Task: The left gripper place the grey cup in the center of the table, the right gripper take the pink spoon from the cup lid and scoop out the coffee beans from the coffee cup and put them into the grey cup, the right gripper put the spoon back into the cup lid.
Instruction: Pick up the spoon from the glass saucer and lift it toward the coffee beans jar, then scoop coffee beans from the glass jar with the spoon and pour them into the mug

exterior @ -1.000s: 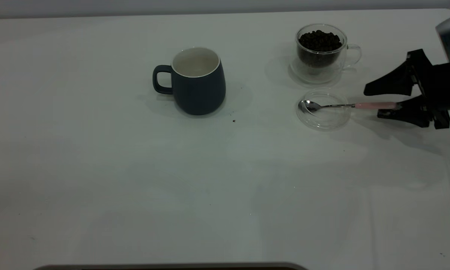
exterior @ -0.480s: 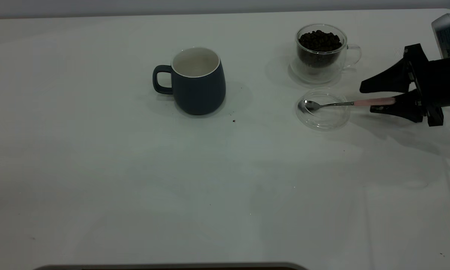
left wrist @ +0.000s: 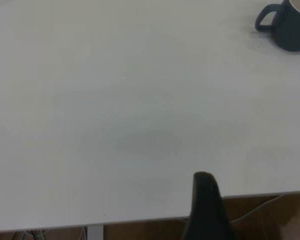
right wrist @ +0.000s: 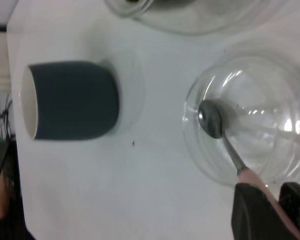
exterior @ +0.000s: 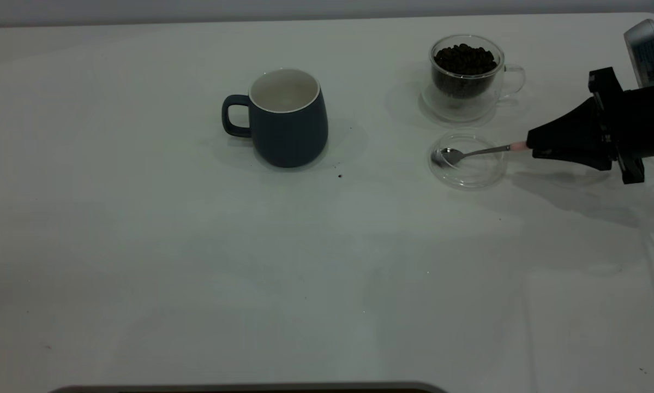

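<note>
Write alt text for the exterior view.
The right gripper has its jaws shut on the pink spoon, whose bowl lies in the cup lid. Behind stands the coffee cup; the grey cup sits mid-table.

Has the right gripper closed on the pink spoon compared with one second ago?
Yes. The right gripper was open around the handle; now it is shut on the pink spoon, whose bowl still lies in the cup lid.

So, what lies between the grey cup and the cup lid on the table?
Only bare table with one dark speck, seen in the exterior view. Nothing else lies between the grey cup and the cup lid.
</note>
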### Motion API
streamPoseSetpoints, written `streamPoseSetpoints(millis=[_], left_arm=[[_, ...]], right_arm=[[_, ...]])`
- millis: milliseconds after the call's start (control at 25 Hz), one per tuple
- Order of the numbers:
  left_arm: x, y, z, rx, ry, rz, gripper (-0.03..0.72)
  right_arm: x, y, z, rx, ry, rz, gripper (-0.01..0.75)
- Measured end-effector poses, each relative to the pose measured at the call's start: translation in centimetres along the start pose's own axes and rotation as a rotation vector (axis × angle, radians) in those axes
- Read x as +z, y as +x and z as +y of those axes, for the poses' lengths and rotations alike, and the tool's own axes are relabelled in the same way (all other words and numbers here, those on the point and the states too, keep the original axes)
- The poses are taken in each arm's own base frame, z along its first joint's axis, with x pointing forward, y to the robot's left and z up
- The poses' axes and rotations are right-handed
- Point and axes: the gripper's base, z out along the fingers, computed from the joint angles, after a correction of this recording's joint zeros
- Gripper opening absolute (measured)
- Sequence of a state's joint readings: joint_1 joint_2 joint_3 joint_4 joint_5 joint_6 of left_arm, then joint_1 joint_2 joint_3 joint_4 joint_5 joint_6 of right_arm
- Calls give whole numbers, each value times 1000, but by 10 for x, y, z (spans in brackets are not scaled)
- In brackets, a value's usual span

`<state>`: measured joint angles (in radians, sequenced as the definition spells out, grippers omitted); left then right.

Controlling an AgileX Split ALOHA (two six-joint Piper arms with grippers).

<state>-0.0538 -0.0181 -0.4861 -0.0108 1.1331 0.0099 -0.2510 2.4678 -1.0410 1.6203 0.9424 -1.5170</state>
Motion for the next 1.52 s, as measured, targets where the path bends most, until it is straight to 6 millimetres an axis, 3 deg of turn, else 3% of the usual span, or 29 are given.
streamPoseSetpoints(millis=[200, 560, 680, 840, 960, 1240, 1520], left_arm=[[0, 0, 0, 0, 0, 0, 567], [0, 0, 0, -1, 0, 0, 567], [0, 0, 0, -1, 0, 0, 567], [0, 0, 0, -1, 0, 0, 567], [0, 0, 0, -1, 0, 0, 567], [0, 0, 0, -1, 0, 1, 567], [0, 0, 0, -1, 0, 1, 567]], right_arm=[[-16, -11, 24, -77, -6, 14, 98], [-60, -41, 88, -186, 6, -84, 98], [-64, -59, 99, -236, 35, -133, 98], [-58, -88, 106, -291, 127, -150, 98], [-51, -98, 106, -327, 174, -111, 98], [-28, -101, 93, -364, 260, -96, 98], [-17, -104, 82, -340, 248, -114, 98]])
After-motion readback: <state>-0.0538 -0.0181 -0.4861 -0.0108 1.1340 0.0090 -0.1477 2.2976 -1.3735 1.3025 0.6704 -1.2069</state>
